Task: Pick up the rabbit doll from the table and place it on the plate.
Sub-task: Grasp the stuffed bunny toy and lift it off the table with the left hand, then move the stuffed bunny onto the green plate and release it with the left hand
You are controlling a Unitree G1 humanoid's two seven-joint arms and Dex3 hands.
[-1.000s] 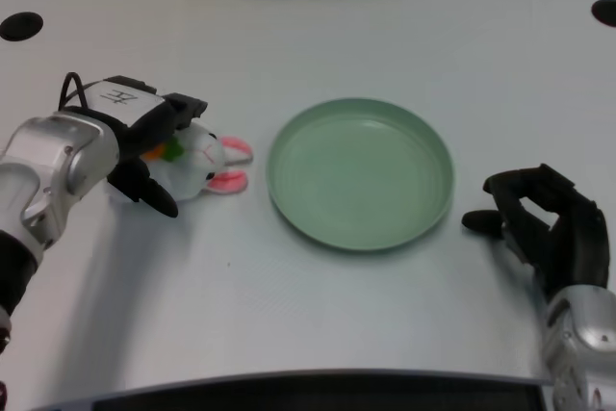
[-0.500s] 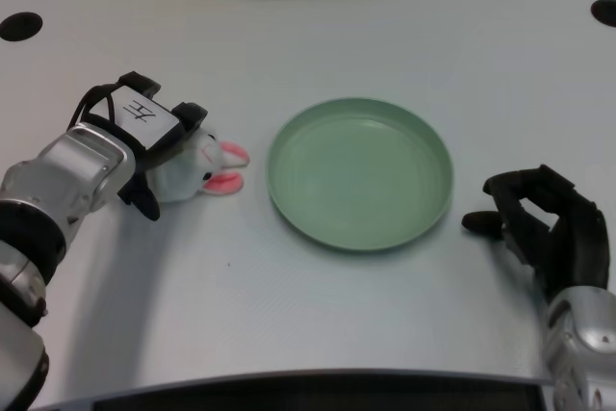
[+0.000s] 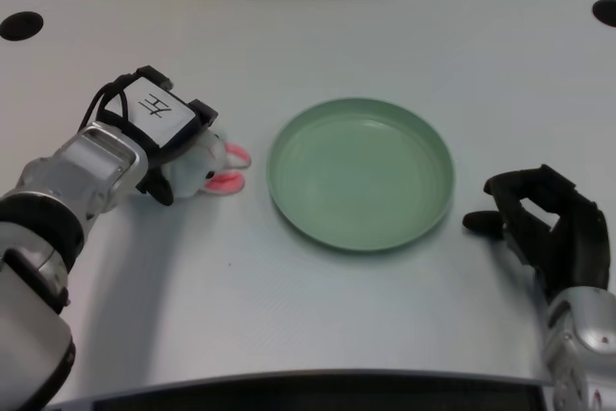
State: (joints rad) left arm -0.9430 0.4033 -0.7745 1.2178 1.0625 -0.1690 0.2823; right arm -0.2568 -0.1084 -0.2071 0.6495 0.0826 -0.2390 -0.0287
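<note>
Rabbit doll [image 3: 205, 166]: small white plush with pink ears, lying on the white table [image 3: 318, 26] at about 9 o'clock from the plate, just beside its rim but apart from it. Ears point toward 3 o'clock, at the plate. Most of the body is covered by the hand above it; only the head end and ears show.

Handling, judged: soft and light, squashes under pressure, will not break. Fabric should give fair friction. Best hold is around the plump body, not the thin ears, which would flop and let it swing.

Left hand [image 3: 164, 137]: black, with a white label on its back, set directly over the doll from the 9 o'clock side. Fingers curl down around the doll's body, with a dark fingertip [image 3: 159, 191] showing at the near edge at table level. It appears to be still closing around the doll, not yet gripping it, though the contact under the palm is hidden. The doll looks to be on the table, not yet lifted.

Green plate [image 3: 289, 209]: round, shallow, with nothing on it, at the middle of the view. Judged next need: finish the grip, then a short lift and carry toward 3 o'clock.

Right hand [image 3: 544, 223]: fingers curled, resting at 3 o'clock of the plate, apart from it.
</note>
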